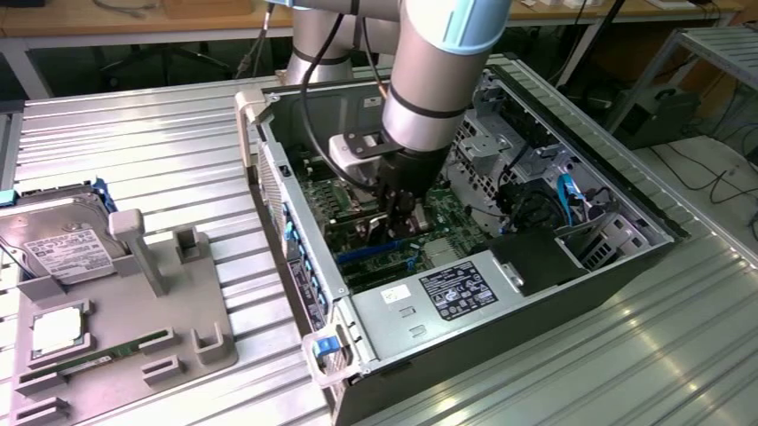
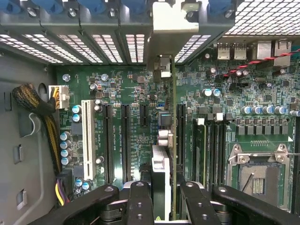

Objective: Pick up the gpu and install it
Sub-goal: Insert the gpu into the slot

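My gripper point(image 1: 397, 217) is down inside the open computer case point(image 1: 616, 204), over the green motherboard point(image 1: 445, 209). It is shut on the gpu point(image 2: 164, 157), which shows edge-on in the wrist view between the two black fingers point(image 2: 140, 201). The card's silver end bracket point(image 2: 171, 23) lies against the case's rear slot grille. The card stands on edge over the motherboard's row of long black expansion slots point(image 2: 125, 140). Whether its edge sits in a slot I cannot tell. In the exterior view the gpu point(image 1: 382, 235) is a dark shape under the fingers.
A white slot point(image 2: 86, 138) and braided cable bundle point(image 2: 33, 101) lie to one side of the card, a CPU socket point(image 2: 258, 180) to the other. The power supply point(image 1: 456, 288) fills the case's near end. Outside, a grey fixture point(image 1: 130, 328) holds a hard drive point(image 1: 59, 248) and RAM stick point(image 1: 101, 359).
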`<state>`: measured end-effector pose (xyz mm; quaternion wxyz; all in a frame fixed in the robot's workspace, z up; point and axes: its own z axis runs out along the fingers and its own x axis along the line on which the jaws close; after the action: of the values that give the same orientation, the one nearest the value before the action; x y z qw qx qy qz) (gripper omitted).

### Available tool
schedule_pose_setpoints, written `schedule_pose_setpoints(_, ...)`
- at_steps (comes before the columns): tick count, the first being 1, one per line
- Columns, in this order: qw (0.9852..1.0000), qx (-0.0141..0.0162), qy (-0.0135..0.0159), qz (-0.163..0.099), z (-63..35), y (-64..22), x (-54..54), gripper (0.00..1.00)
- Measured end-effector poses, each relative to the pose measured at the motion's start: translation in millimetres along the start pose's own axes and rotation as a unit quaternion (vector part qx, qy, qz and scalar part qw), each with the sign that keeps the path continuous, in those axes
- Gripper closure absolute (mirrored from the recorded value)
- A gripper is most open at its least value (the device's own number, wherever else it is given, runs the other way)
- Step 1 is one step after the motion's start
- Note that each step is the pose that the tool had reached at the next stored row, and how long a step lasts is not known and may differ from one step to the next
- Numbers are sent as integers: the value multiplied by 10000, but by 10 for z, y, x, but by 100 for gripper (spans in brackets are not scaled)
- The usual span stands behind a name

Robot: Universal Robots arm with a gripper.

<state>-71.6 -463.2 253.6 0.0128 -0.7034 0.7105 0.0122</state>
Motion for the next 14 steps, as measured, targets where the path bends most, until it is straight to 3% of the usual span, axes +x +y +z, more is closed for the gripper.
schedule_pose_setpoints(14,10000,-2,9,5,37,38,12,72)
